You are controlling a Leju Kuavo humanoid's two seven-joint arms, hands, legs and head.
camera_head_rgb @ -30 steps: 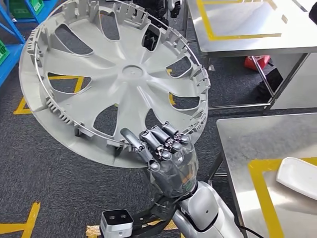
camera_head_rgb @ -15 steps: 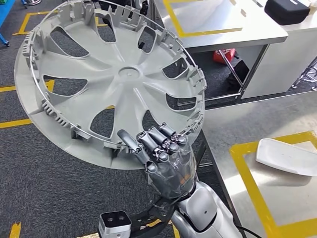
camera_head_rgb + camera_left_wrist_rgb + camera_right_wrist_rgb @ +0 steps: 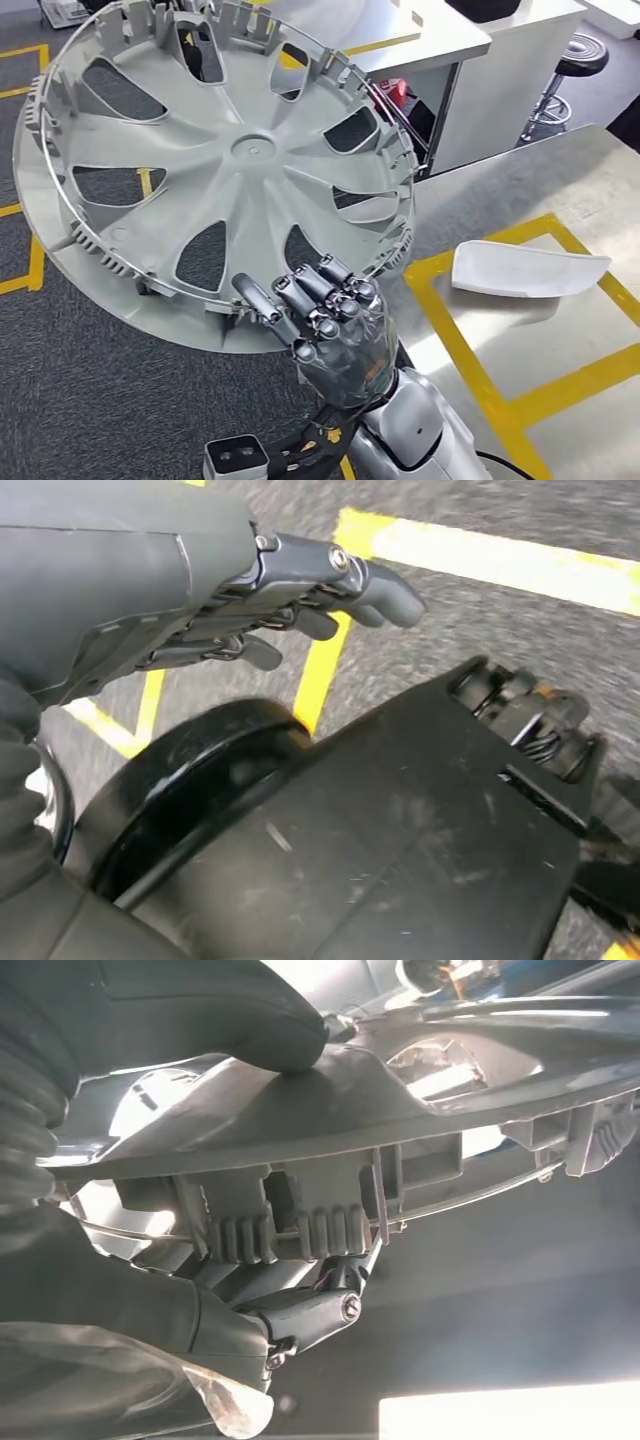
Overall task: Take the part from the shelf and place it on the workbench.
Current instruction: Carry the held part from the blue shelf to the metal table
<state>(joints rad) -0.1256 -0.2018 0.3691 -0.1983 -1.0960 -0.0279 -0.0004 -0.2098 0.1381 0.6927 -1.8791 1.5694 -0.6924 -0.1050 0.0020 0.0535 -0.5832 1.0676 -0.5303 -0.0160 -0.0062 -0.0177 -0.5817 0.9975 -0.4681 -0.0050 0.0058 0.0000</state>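
Your right robot hand is gripping the wheel cover by its rim, carrying it beside the tabletop, which is swinging closer now, while your left robot hand is hanging released.

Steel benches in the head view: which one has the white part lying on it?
The near workbench at right, beside the right hand holding the wheel cover: the white part lies inside its yellow tape outline. The far bench behind shows none.
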